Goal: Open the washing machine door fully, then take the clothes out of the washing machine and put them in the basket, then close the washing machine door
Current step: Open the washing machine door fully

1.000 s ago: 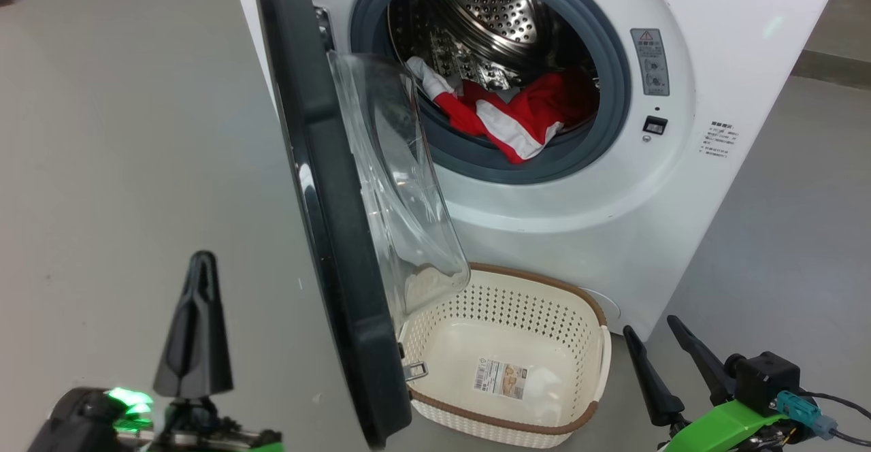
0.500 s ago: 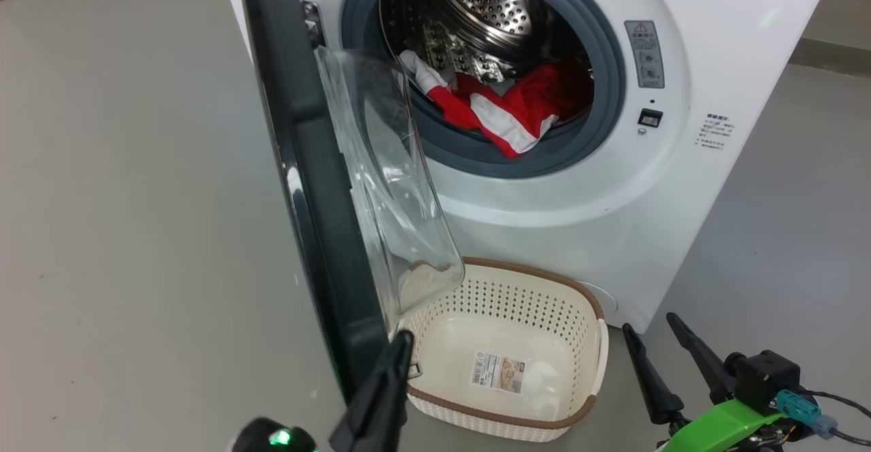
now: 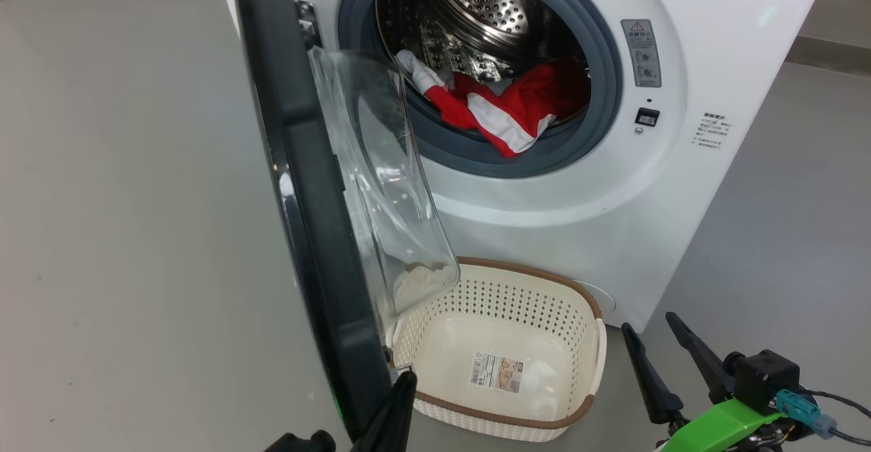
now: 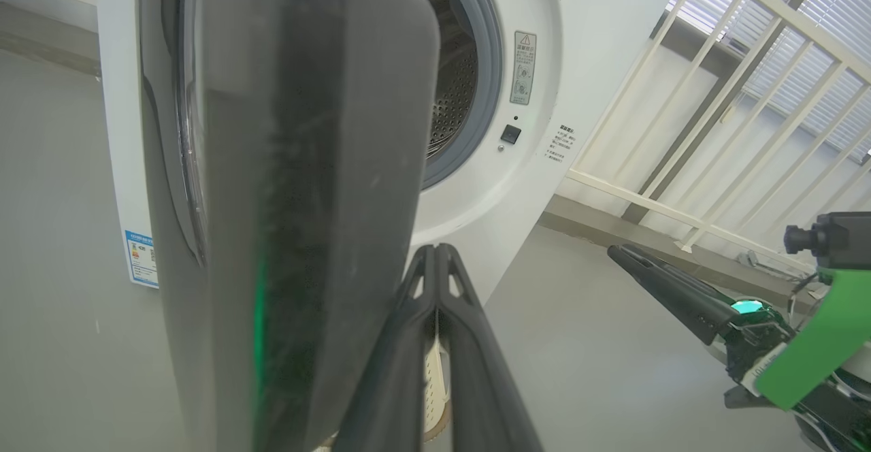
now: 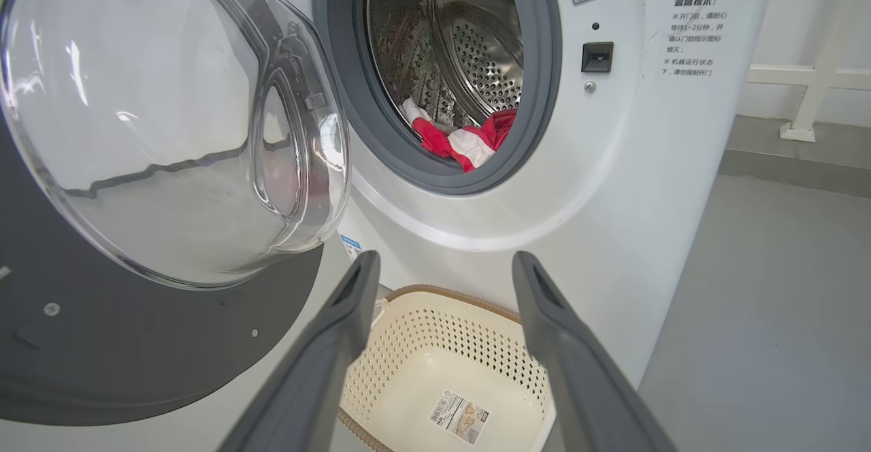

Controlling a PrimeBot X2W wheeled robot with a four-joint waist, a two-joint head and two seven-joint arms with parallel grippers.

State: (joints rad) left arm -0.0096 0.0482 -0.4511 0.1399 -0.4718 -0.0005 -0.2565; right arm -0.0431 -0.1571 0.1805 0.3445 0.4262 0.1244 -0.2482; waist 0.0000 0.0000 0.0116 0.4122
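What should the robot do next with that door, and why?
Probably push the washing machine door further left with the shut left pincer, whose tip sits by the door's lower edge, on the side facing the basket. The door only stands out partway, its glass hanging over the basket, and the clothes lie in the drum.

1. Left claw (image 4: 435, 253): two long dark grey fingers in matte plastic, tapering to a narrow tip. Each has a little slot cut in near the end.
2. Right claw (image 3: 648, 324): same deal, long dark pointy fingers, thicker at the base.
3. Behind it is a bright green bracket (image 3: 721, 428), flat and angular.
4. Next to that is a chunky black block (image 3: 769, 374) with a teal plug (image 3: 801, 410) and a thin black cable (image 3: 844, 402) coming off it.
5. The left wrist view also catches a small glowing teal-green light (image 4: 747, 307) on the right wrist, plus a round black knob (image 4: 793, 239).
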